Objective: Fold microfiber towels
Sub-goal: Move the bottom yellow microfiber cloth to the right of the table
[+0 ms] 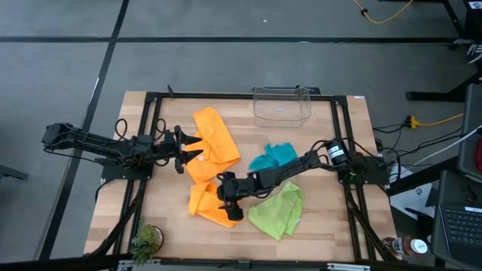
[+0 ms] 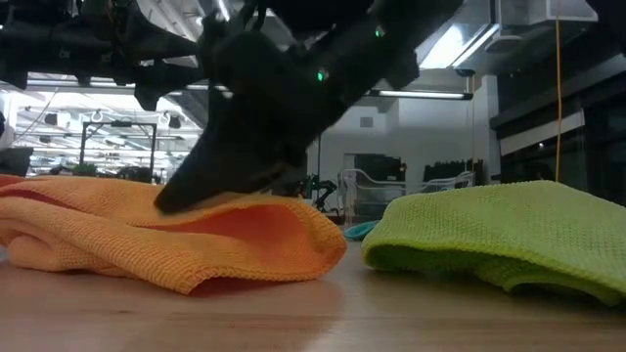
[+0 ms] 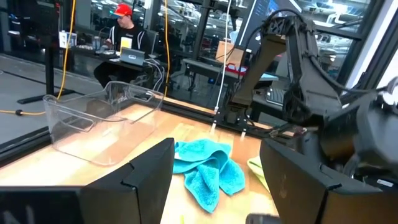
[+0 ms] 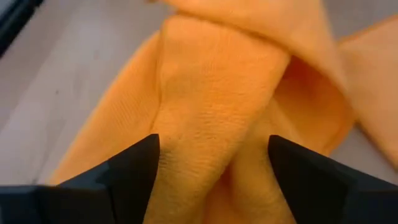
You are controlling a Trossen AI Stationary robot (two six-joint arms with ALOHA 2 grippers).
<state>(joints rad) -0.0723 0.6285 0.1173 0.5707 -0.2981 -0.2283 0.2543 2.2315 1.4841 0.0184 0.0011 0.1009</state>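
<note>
High view: your right gripper (image 1: 230,199), fingers apart, is resting on orange towel (image 1: 207,205) on wood table (image 1: 166,218); left gripper (image 1: 188,149) apart too.

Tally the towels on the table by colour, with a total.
orange towels: 2, far one, near one
teal-blue towel: 1
lime green towel: 1
Total: 4
</note>
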